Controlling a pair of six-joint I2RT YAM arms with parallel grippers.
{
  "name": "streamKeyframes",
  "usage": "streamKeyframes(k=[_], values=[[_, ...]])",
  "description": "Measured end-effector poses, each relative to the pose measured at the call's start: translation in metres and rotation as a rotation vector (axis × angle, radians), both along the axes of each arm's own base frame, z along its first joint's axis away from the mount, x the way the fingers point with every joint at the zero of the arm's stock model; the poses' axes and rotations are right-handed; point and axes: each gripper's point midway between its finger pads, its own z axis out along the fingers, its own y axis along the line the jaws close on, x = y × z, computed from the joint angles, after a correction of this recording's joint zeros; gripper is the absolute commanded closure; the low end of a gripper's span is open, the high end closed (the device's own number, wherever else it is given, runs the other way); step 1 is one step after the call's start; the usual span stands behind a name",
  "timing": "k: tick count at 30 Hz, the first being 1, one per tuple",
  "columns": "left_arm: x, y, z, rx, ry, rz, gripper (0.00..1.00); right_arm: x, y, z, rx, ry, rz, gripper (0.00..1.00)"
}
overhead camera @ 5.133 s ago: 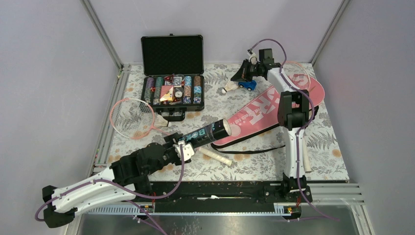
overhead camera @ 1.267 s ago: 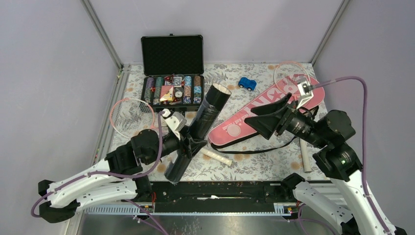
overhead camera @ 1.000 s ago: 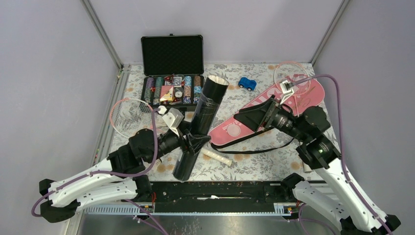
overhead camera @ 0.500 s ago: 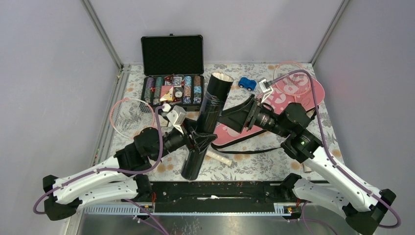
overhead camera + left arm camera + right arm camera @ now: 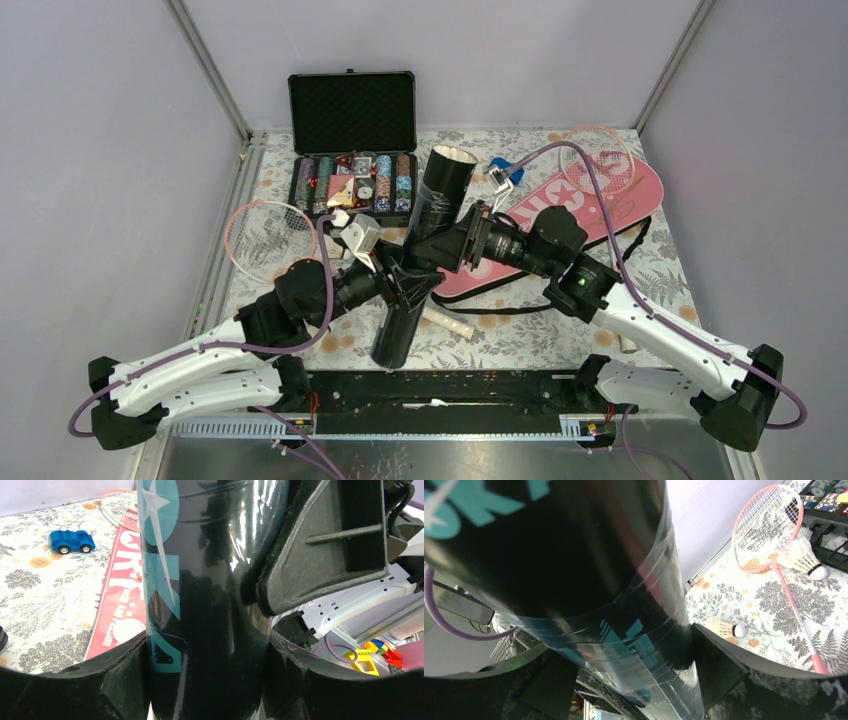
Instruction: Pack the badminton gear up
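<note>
Top external: black tube point(image 5: 438, 195) held where the two arms meet.
Tube tilted, open mouth uppermost near the poker case point(image 5: 352, 150), lower end toward the near edge of the surface point(image 5: 530, 335). Left fingers point(image 5: 115, 680) clamped on its lower half, both sides touching. Right fingers point(image 5: 734, 675) straddle it just above, set wide; cannot tell whether they press. Pink cover point(image 5: 600, 200) lies flat behind the right arm. One racket point(image 5: 265, 240) at far left, two shuttlecocks point(image 5: 806, 557) near its shaft. Blue toy car point(image 5: 72, 540) beside the cover.
</note>
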Motion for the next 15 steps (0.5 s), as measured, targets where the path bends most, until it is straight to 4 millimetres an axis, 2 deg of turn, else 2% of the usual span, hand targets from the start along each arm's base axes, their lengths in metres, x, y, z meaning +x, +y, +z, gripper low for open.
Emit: streamKeyframes(k=[3, 6, 9, 15], values=[[0.001, 0.001, 0.001, -0.005, 0.005, 0.01, 0.43, 0.002, 0.001, 0.0, 0.008, -0.004, -0.006, 0.3], [0.001, 0.002, -0.002, -0.001, 0.009, 0.013, 0.19, 0.002, 0.001, -0.003, 0.015, -0.002, -0.013, 0.31], [-0.001, 0.003, -0.006, 0.003, 0.015, 0.001, 0.02, 0.001, 0.0, -0.01, 0.012, 0.006, -0.021, 0.32], [-0.007, 0.007, 0.0, -0.016, 0.008, -0.017, 0.01, 0.002, -0.009, -0.01, 0.023, -0.008, -0.061, 0.37]])
